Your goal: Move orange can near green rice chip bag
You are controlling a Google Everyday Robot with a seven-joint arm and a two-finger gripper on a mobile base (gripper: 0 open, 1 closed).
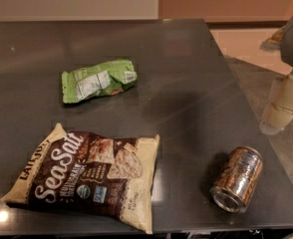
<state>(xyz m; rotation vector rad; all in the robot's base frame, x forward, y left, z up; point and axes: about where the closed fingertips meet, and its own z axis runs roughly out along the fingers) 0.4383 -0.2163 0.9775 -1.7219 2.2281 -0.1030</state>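
Note:
The orange can lies on its side near the front right corner of the dark table, with one silver end facing the front. The green rice chip bag lies flat at the middle left of the table, its white label panel facing up, far from the can. My gripper, cream-coloured under a grey arm part, hangs at the right edge of the view. It is past the table's right edge, above and to the right of the can, and holds nothing.
A large tan-and-brown "Sea Salt" chip bag lies at the front left, between the can and the table's left side. The table's right edge runs diagonally just beside the can. A pale floor and wall lie beyond the table.

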